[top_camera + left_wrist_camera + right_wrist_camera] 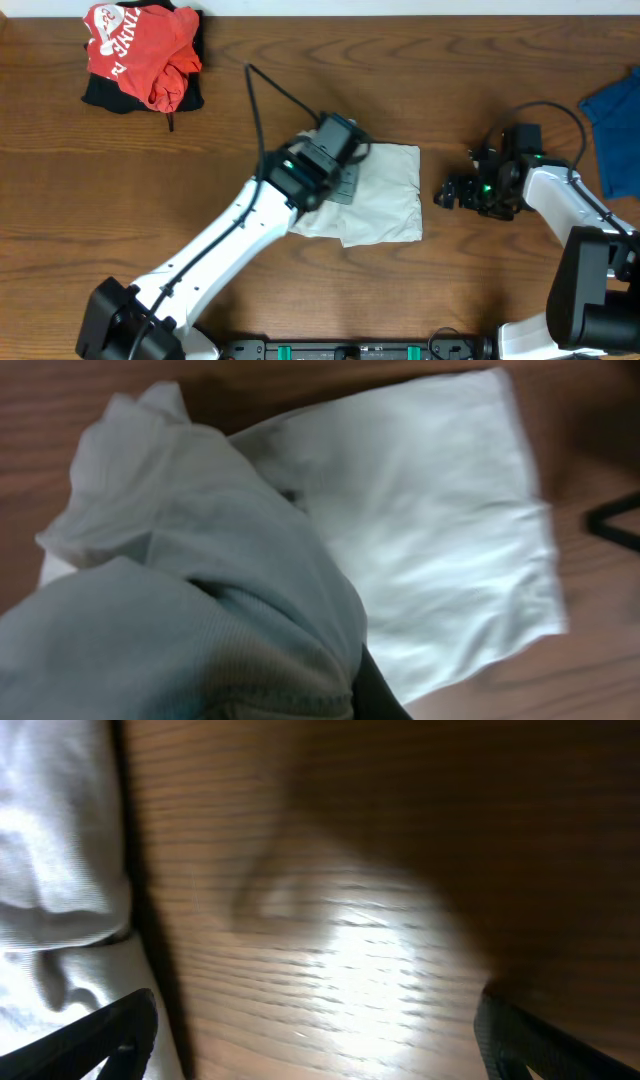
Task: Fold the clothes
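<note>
Overhead: left pincer [345, 183] grips clothes [390, 200]; right pincer [445, 195] gaping just beside

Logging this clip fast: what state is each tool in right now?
Left tool: closed on a raised fold of the shirt.
Right tool: open, holding nothing, to the right of the shirt.

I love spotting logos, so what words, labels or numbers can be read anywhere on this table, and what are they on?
On the red garment: white block lettering, too crumpled and small to read as a word.
On the beige shirt: no print.
On the blue cloth: none visible.
</note>
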Robot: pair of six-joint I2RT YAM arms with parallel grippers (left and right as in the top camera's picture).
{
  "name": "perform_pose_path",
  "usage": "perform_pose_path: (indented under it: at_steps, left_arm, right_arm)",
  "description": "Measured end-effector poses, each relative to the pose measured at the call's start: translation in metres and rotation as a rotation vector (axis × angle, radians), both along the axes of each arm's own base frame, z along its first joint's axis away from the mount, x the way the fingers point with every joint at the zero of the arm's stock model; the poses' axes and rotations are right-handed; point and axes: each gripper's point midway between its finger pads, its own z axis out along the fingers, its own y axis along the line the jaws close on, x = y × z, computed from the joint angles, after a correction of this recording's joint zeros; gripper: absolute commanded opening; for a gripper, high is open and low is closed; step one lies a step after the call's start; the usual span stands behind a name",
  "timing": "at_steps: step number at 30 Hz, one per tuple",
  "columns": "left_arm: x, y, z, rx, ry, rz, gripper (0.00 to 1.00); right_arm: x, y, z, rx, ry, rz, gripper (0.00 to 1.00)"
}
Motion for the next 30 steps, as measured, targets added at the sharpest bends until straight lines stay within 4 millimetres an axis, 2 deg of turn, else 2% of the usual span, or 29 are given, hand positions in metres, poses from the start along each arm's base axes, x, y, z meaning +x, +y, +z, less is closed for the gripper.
perform_pose_path:
  at_steps: [7, 10, 15, 19, 20, 21, 23, 24, 25, 26, 30]
  left_arm:
    - [-0.007, -0.045, 0.006, -0.066, -0.064, -0.069, 0.07]
    - [-0.010, -0.061, -0.007, -0.065, -0.055, -0.090, 0.12]
    - [-0.013, -0.075, -0.035, -0.046, -0.013, -0.088, 0.12]
    - [-0.008, -0.082, -0.043, -0.060, -0.016, -0.078, 0.12]
    - [-0.007, -0.084, -0.043, -0.065, -0.020, -0.077, 0.17]
    - [-0.006, -0.085, -0.042, -0.072, -0.025, -0.076, 0.31]
    - [-0.004, -0.087, -0.040, -0.083, -0.034, -0.075, 0.38]
    - [-0.003, -0.088, -0.039, -0.088, -0.036, -0.071, 0.44]
    - [-0.003, -0.088, -0.039, -0.091, -0.037, -0.070, 0.54]
    - [-0.002, -0.089, -0.038, -0.094, -0.040, -0.070, 0.59]
    - [0.000, -0.092, -0.036, -0.110, -0.047, -0.061, 0.60]
  right_arm:
    - [-0.004, -0.012, -0.001, -0.007, 0.023, -0.050, 0.99]
    - [-0.004, -0.013, -0.001, -0.009, 0.025, -0.053, 0.99]
    - [-0.004, -0.013, -0.001, -0.010, 0.027, -0.056, 0.99]
    - [-0.004, -0.013, -0.001, -0.010, 0.027, -0.057, 0.99]
    - [-0.004, -0.013, -0.001, -0.010, 0.027, -0.057, 0.99]
    - [-0.004, -0.013, -0.001, -0.010, 0.027, -0.057, 0.99]
    - [-0.004, -0.013, -0.001, -0.010, 0.027, -0.057, 0.99]
    - [-0.004, -0.013, -0.001, -0.010, 0.027, -0.057, 0.99]
    - [-0.004, -0.013, -0.001, -0.010, 0.027, -0.057, 0.99]
    - [-0.004, -0.013, -0.001, -0.010, 0.027, -0.057, 0.99]
    - [-0.004, -0.013, -0.001, -0.008, 0.027, -0.057, 0.99]
